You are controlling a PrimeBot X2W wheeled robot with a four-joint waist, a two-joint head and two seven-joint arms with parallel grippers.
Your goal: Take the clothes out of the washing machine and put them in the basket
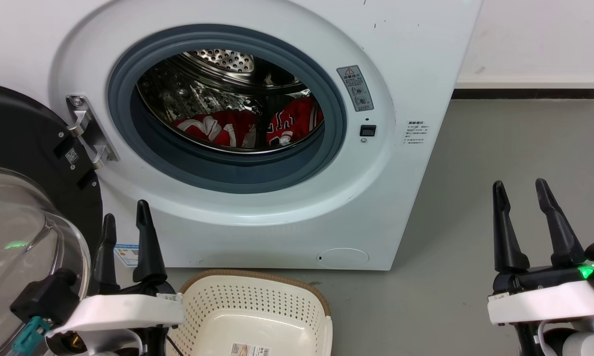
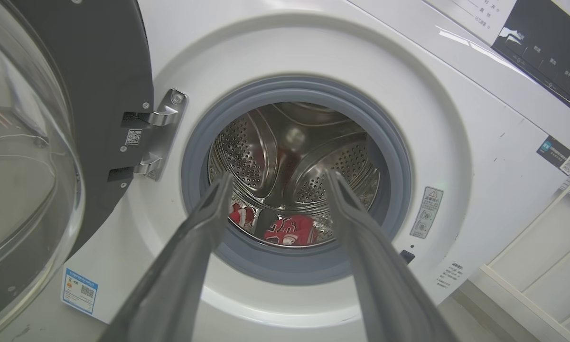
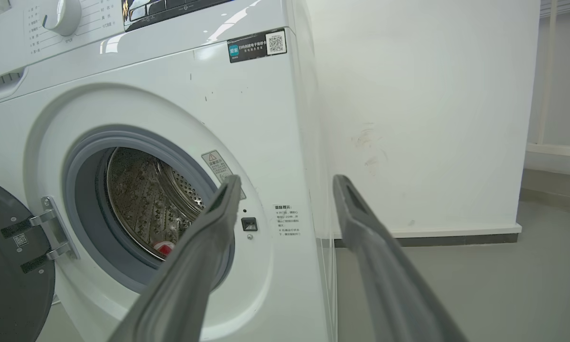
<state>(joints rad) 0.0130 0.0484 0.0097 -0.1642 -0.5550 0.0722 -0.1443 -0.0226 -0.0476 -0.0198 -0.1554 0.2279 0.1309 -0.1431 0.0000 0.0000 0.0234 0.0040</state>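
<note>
The clothes (image 1: 217, 127) lie low in the drum (image 1: 220, 59) of the washer (image 1: 415, 59), whose door (image 1: 15, 123) stands wide open. The basket (image 1: 212, 306) sits on the floor (image 1: 475, 148) just before it. The left gripper (image 1: 124, 212) and right gripper (image 1: 519, 185) hover outside, fingers spread apart

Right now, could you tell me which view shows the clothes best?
The head view: both red clothes lie side by side low in the drum, with stripes and lettering visible. The left wrist view shows them smaller and in part; the right wrist view catches a small red patch of them.
</note>
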